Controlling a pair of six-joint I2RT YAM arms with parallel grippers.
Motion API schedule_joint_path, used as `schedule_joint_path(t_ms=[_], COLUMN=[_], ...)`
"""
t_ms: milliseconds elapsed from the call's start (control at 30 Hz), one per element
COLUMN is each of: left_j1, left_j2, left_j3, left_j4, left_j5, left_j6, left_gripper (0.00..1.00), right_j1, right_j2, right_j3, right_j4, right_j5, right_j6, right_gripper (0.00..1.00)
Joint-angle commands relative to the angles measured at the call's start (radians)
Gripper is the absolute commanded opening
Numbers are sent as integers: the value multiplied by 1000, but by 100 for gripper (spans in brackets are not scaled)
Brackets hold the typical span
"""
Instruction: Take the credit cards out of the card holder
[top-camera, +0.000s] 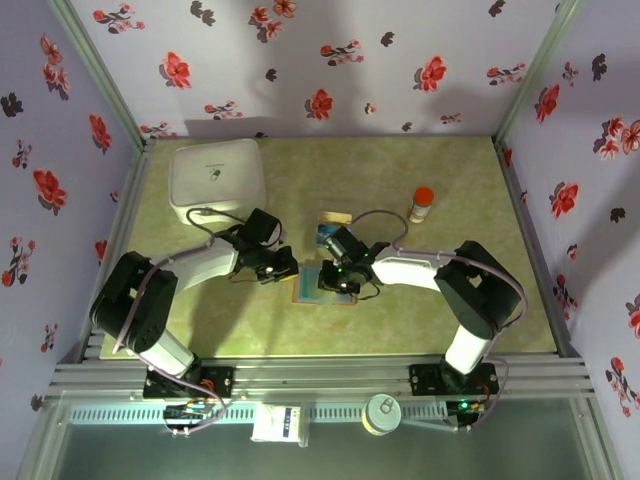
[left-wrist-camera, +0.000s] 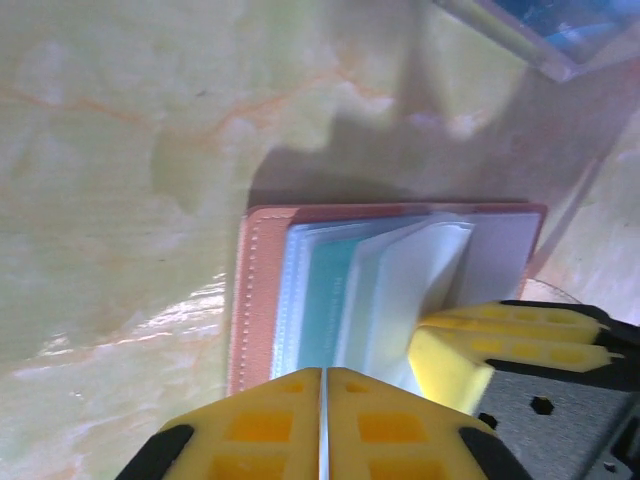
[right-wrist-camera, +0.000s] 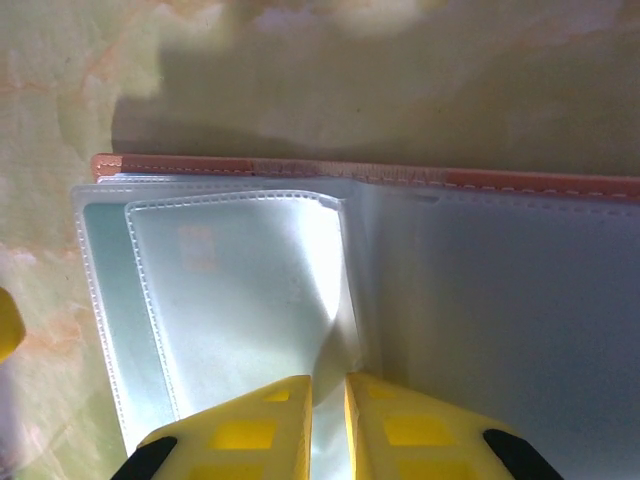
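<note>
Right wrist: stitched brown card holder (right-wrist-camera: 300, 168), glossy clear sleeves (right-wrist-camera: 240, 290), perhaps teal card (right-wrist-camera: 100, 260).

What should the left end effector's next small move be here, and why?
Probably open the left end effector slightly and nudge toward the teal card: its fingers look shut at the card holder's near edge, while the right end effector holds a clear sleeve lifted.

No writing can be read; the dark mark on the white box (top-camera: 218, 180) is too small.
</note>
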Motion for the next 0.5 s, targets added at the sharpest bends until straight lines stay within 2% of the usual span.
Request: schedule_joint_path(t_ms=[0, 467], left_j1=[-18, -90], left_j2=[-24, 69], left_j3=[35, 42], left_j4=[-24, 61], left_j5=[10, 27], left_j6=[-20, -76], left_gripper=[12, 32], right_j1=[-8, -41], right_j2=[-29, -59], right_j3=[-31, -115], right_j4=[-1, 141], right_j5=[15, -50], right_j6=[18, 47], right_gripper=[19, 18])
